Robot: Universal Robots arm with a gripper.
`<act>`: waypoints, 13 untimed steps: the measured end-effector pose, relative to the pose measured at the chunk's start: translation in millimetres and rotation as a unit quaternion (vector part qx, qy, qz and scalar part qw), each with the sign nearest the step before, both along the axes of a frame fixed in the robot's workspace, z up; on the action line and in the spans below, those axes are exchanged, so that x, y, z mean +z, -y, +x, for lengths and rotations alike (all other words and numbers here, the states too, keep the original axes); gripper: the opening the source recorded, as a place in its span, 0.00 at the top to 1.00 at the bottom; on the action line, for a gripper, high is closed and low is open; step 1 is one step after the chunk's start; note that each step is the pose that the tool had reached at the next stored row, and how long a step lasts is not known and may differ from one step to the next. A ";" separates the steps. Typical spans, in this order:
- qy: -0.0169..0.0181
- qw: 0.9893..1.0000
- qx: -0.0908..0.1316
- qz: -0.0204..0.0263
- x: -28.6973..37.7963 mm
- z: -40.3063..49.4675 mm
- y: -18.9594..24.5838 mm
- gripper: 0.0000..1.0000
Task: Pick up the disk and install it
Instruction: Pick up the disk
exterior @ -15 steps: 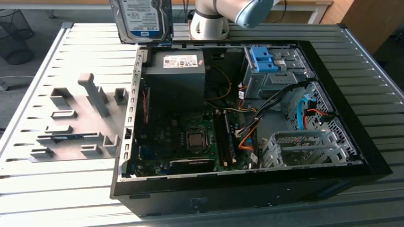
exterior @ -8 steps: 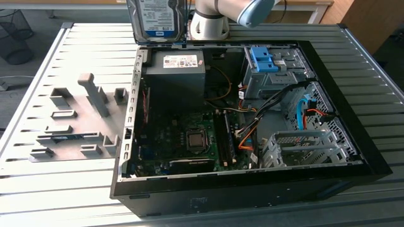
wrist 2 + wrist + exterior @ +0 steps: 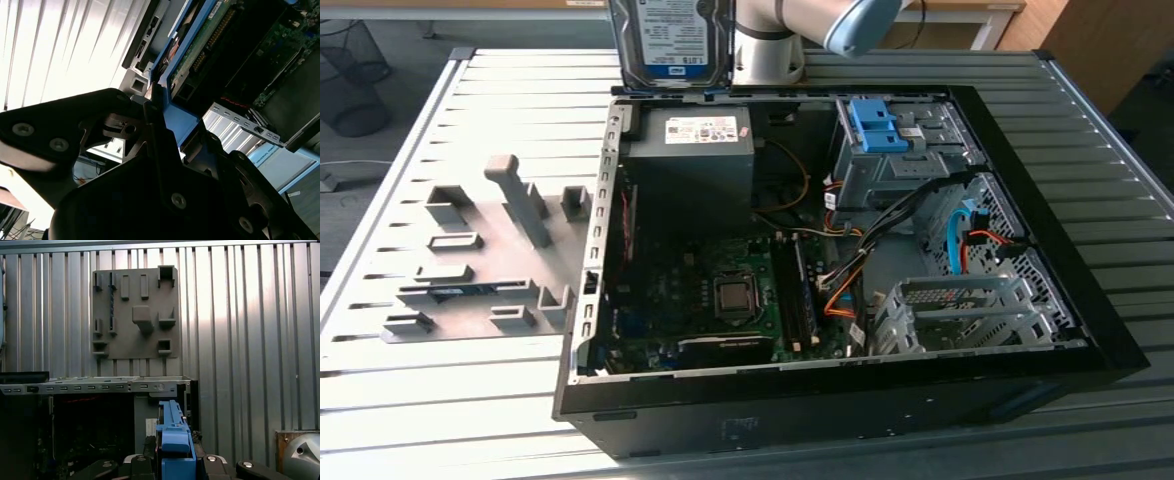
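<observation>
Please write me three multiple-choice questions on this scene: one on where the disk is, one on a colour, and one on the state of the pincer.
1. In the exterior view, where is the disk relative to the computer case?
A) lying flat inside it
B) upright by its far edge
C) under it

2. What colour is the disk's frame?
A) blue
B) red
C) yellow

3. The pincer is:
A) open and empty
B) shut on the disk
C) shut on a cable

Answers:
1 B: the label side stands upright at the far edge.
2 A: blue plastic shows in both wrist views.
3 B: the frame sits clamped between the fingers in the first wrist view.
</observation>
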State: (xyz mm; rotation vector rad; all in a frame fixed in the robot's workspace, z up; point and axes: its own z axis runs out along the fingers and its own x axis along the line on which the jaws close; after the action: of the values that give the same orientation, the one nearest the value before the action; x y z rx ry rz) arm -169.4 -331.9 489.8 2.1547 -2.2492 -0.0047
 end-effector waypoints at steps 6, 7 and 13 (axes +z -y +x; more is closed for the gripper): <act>0.000 1.000 0.000 0.000 0.0 11.7 0.0 0.63; 0.000 1.000 0.000 0.000 0.0 15.0 0.0 0.63; 0.000 1.000 0.000 0.000 0.0 27.8 0.3 0.63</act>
State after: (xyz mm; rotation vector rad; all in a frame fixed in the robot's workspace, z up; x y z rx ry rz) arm -141.6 -332.2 489.9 2.1546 -2.2491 -0.0047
